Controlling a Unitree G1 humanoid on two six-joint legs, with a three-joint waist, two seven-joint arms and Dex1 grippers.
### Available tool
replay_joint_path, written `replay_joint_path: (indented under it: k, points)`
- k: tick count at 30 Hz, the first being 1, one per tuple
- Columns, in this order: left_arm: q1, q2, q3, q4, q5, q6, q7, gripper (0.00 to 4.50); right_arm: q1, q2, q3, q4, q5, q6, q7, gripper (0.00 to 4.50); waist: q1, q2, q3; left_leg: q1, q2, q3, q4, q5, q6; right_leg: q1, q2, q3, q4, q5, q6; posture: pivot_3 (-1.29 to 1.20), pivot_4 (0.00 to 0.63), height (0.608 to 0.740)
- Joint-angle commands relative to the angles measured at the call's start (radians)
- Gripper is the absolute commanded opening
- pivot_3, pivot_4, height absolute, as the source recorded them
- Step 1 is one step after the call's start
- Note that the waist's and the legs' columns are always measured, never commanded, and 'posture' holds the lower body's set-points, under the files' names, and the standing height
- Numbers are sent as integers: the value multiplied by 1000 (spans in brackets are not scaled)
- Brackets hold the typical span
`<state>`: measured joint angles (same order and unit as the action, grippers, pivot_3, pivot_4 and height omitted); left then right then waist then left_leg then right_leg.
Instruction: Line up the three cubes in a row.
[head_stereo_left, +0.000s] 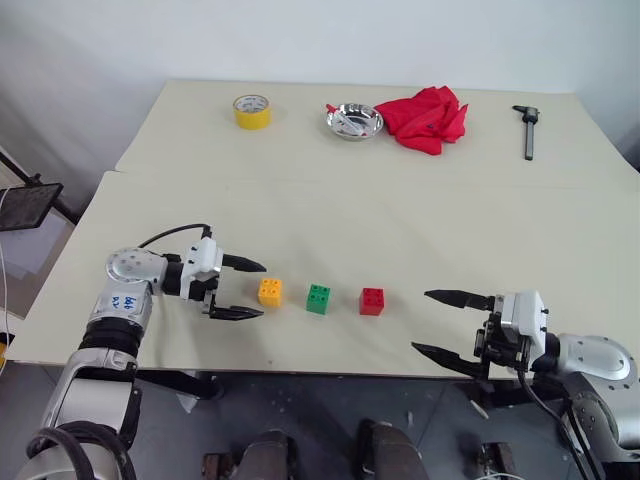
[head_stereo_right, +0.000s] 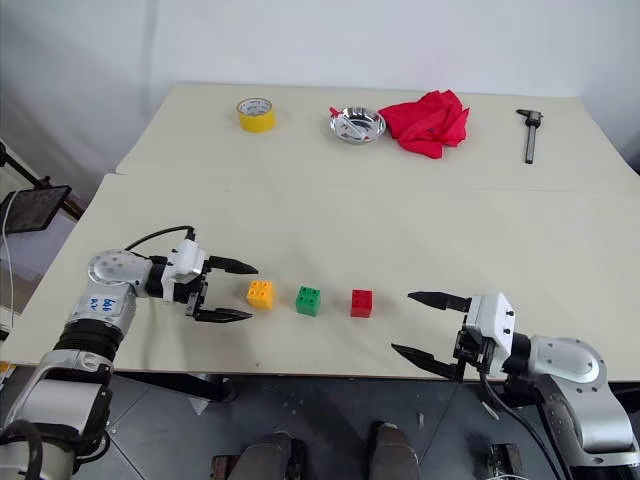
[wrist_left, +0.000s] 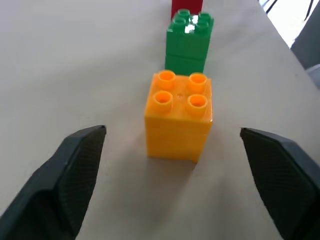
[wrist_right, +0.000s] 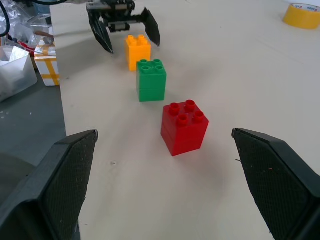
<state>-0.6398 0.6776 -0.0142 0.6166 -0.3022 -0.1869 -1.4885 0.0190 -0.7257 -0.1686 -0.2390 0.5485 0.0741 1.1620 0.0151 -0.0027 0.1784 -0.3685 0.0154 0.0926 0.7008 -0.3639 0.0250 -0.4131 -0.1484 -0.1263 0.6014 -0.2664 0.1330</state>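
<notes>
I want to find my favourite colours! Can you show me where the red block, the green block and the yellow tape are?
red cube (head_stereo_left: 371, 301): left eye view, on its front face.
green cube (head_stereo_left: 318, 299): left eye view, on its studded top.
yellow tape roll (head_stereo_left: 252, 112): left eye view, on its outer side wall.

- A pale beige table (head_stereo_left: 420, 215) runs to a plain white wall (head_stereo_left: 300, 40) at its far edge.
- Dark grey floor (head_stereo_right: 300, 420) lies beneath the near edge.
- Soft, even light throughout.
</notes>
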Motion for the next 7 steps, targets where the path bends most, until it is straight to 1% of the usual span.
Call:
replay_joint_path:
  k: [1,2,3,7]
  points:
    - [66,75,93,-183,-39,103,98,4449,-47,-43,-38,0,57,35,47,4500,-2,0,0,0,0,0,0,0,0,0,0,0,0,0,0,0,150,740]
    - [90,93,113,-221,-40,132,127,4449,-62,-50,-38,7,53,31,54,4500,-3,0,0,0,1,-1,0,0,0,0,0,0,0,0,0,0,150,740]
    - [104,101,140,-244,-45,124,151,4449,-79,-52,-40,14,54,30,57,4500,-3,0,0,1,0,-1,0,0,0,0,0,0,0,0,0,0,150,740]
    - [180,165,223,-349,-106,217,164,4449,-113,-70,-35,33,52,32,100,4500,-3,0,0,1,0,-1,0,0,0,0,-1,0,0,0,0,0,150,740]
